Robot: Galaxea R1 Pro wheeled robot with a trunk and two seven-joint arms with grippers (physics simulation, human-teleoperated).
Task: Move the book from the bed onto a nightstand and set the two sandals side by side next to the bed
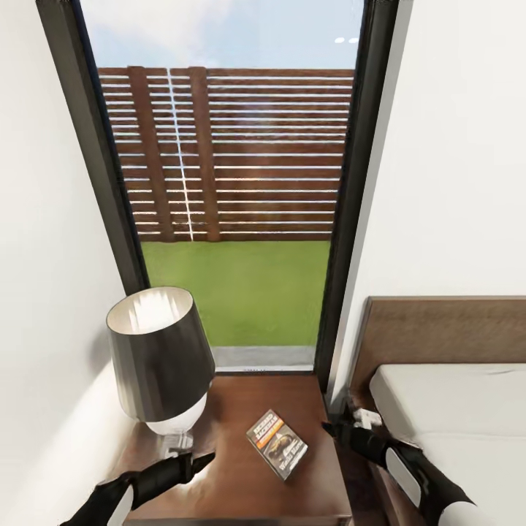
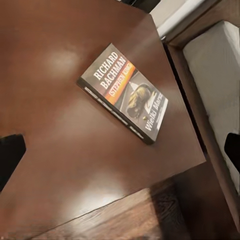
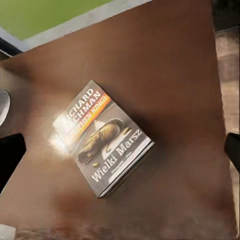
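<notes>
Head view: small dark paperback book with orange band and white lettering [image 1: 277,443] lies flat, cover up, on the glossy dark brown wooden nightstand [image 1: 241,482], turned at an angle to the stand's edges. Black-shaded table lamp with white base [image 1: 162,365] stands on the same nightstand, on the far side of the book from the bed. Low dark-wood bed with light grey mattress [image 1: 453,416] sits just beside the nightstand; its headboard meets the white wall. Behind the nightstand, a tall dark-framed window [image 1: 234,190] shows grass and a slatted wood fence. Left gripper [image 1: 191,462] hovers over the nightstand near the lamp base, apart from the book, nothing in it (finger gap too small to judge, cannot tell). Right gripper [image 1: 340,431] hangs at the nightstand's bed-side edge, near the book but not touching, nothing held; opening also unclear.

Left wrist view: book [image 2: 125,97] flat on the nightstand top [image 2: 55,135], mattress beyond the stand's edge, plank floor beside it.

Right wrist view: book [image 3: 102,137] on the nightstand [image 3: 170,75], glare on its cover (title reads "Wielki Marsz").
</notes>
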